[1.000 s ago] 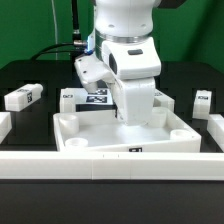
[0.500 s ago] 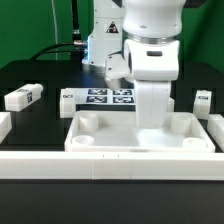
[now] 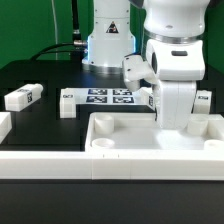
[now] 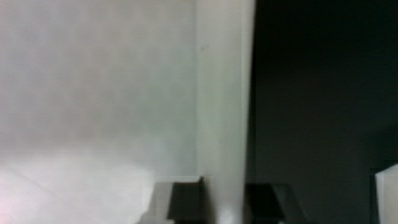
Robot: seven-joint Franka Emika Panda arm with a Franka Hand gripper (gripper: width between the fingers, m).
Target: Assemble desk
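The desk top (image 3: 128, 141), a white tray with round corner sockets, lies just behind the front rail, towards the exterior view's right. My gripper (image 3: 174, 124) reaches down onto its far wall and is shut on it. In the wrist view that thin white wall (image 4: 226, 100) runs up between my two dark fingers (image 4: 187, 203), with my gripper (image 4: 228, 203) closed on it and the tray floor pale on one side. Four white legs with tags lie on the black table: one (image 3: 22, 97) at the exterior view's left, one (image 3: 67, 100) on each side of the marker board, one (image 3: 203, 100) at the right.
The marker board (image 3: 110, 96) lies flat behind the tray. A long low white rail (image 3: 90, 166) runs along the front, with a raised end (image 3: 3, 125) at the exterior view's left. The arm's base (image 3: 108, 45) stands at the back.
My arm has moved towards the exterior view's right and the desk top has slid with it, still gripped by its wall. The legs have not moved.
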